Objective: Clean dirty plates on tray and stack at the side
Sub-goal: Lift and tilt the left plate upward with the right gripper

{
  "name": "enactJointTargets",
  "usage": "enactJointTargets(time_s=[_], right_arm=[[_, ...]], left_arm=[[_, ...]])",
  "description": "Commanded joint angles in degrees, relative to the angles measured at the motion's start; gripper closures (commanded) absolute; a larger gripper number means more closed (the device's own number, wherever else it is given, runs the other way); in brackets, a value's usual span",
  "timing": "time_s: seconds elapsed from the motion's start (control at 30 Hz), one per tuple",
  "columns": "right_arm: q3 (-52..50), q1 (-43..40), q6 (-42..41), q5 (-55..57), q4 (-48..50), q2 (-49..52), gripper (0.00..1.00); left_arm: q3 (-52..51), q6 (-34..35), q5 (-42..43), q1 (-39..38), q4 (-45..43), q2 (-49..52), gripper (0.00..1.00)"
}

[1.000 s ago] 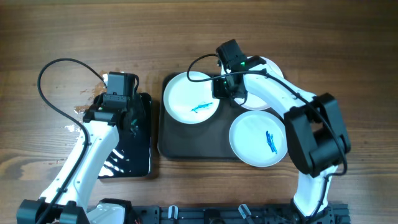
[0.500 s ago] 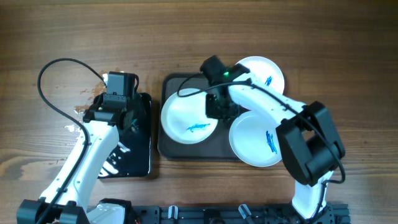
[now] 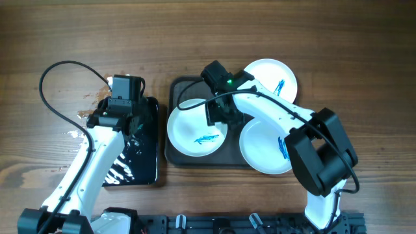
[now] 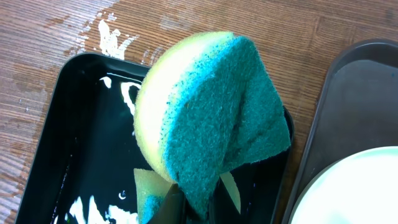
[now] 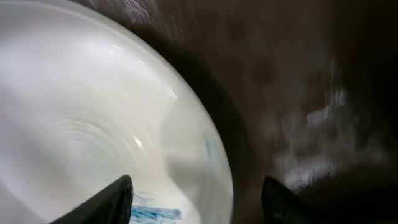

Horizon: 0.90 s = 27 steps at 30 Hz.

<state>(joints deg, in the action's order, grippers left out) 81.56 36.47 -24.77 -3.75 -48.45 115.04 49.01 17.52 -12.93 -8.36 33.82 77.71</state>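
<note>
From overhead, you have the tray in the middle of the table, with three plates around it. The left plate lies wholly on the tray's left half, with a blue scribble near its lower edge. The lower right plate overhangs the tray's right rim and has a blue mark on its right side. The upper right plate sits at the tray's far right corner, overhanging the far rim, also marked blue. Your right gripper hangs over the right edge of the left plate. Your left gripper is over the glossy black tray, which lies just left of the big tray and is streaked with white foam.

On the left wrist camera, your left gripper is clamped on a sponge, yellow with a green scouring face, pinched at its lower end and held above the black tray. More foam is smeared on the wood beyond that tray. The big tray's rim and an arc of the left plate show at the right.

The right wrist camera is badly blurred. Your right gripper's fingers stand well apart, and the left plate's rim runs between them, blue smear near the left one. Whether either finger touches the plate you probably cannot tell here.
</note>
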Motion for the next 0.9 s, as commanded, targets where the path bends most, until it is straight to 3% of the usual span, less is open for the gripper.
enactJointTargets(time_s=[0.0,0.13,0.23,0.33,0.87], right_arm=[[2.12,0.26,23.08,3.37,9.09,-2.05,0.3],[2.12,0.22,47.6,0.15,15.65,-2.01,0.22],[2.1,-0.11,58.07,-6.29,16.15,-1.64,0.21],[2.1,-1.75,57.33,-14.51,17.33,1.09,0.18],[2.1,-2.38,51.63,-22.25,25.57,10.08,0.18]], left_arm=[[-0.22,1.01,0.35,-0.17,-0.44,-0.79,0.96],[-0.22,0.98,0.33,-0.17,-0.44,-0.79,0.96],[-0.22,0.96,0.33,-0.17,-0.42,-0.79,0.96],[-0.22,0.96,0.33,-0.17,-0.39,-0.79,0.96],[-0.22,0.98,0.37,-0.17,0.33,-0.79,0.96]])
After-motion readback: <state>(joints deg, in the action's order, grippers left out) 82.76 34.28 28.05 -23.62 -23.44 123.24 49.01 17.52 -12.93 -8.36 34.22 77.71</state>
